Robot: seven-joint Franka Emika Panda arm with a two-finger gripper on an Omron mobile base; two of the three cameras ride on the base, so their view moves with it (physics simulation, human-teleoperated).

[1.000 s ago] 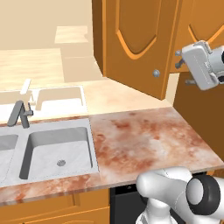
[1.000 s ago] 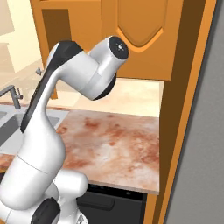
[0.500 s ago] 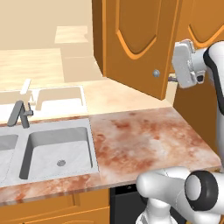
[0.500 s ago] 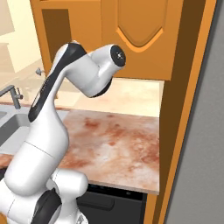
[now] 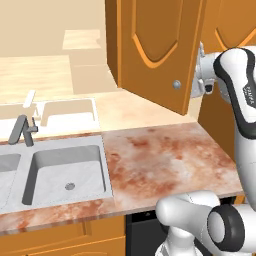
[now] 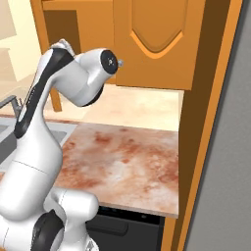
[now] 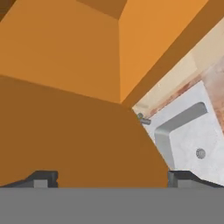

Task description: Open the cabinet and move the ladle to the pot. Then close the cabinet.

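The cabinet's left door (image 5: pixel 150 50) stands swung open over the counter, its round silver knob (image 5: pixel 176 84) near the lower edge. My gripper (image 5: pixel 200 74) is at the door's right edge, at knob height and partly behind it. In the hand view the gripper (image 7: pixel 111 178) is open, its two dark fingertips (image 7: pixel 41 178) wide apart with nothing between them, close to an orange-brown cabinet surface (image 7: pixel 78 131). In the right base view the arm's elbow (image 6: pixel 105 61) is in front of the arched cabinet door (image 6: pixel 157 44) and hides the hand. The ladle and the pot are out of view.
A grey sink (image 5: pixel 65 170) with a faucet (image 5: pixel 25 130) lies left of the marbled counter (image 5: pixel 160 155). The sink (image 7: pixel 188 140) also appears at the lower right of the hand view. A tall orange panel (image 6: pixel 206 122) bounds the counter on the right.
The hand has moved left, from right of the open door to its right edge. The door has swung slightly further open, and the jaws stay open.
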